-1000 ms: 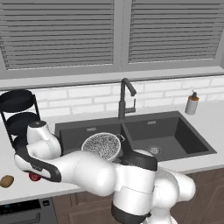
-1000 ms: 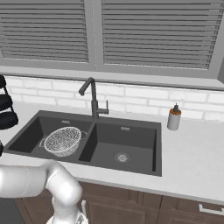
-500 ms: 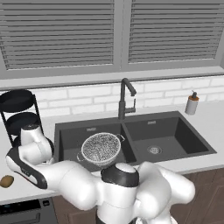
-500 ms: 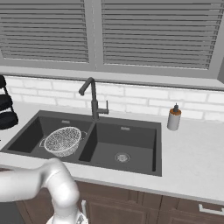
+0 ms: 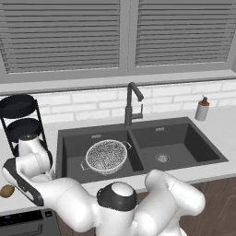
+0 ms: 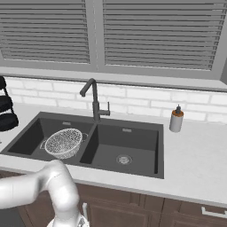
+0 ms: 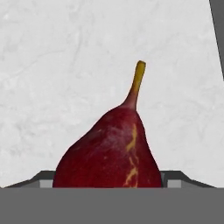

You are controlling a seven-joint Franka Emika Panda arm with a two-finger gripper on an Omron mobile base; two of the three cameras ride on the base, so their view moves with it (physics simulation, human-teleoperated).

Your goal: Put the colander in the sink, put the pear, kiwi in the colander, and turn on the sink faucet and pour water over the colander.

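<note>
Left base view: colander [image 5: 106, 156] in sink [image 5: 189, 147] left basin, empty

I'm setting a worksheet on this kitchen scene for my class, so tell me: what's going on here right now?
A white robot arm has reached down to the pale counter left of the dark grey double-basin sink, its pincer right at a dark-red stemmed pear lying there. Whether it grips the pear yet can't be told. The silvery perforated colander already sits in the left basin, empty. A tan-brown oval kiwi waits on the counter. No water runs from the slim dark faucet.
</note>
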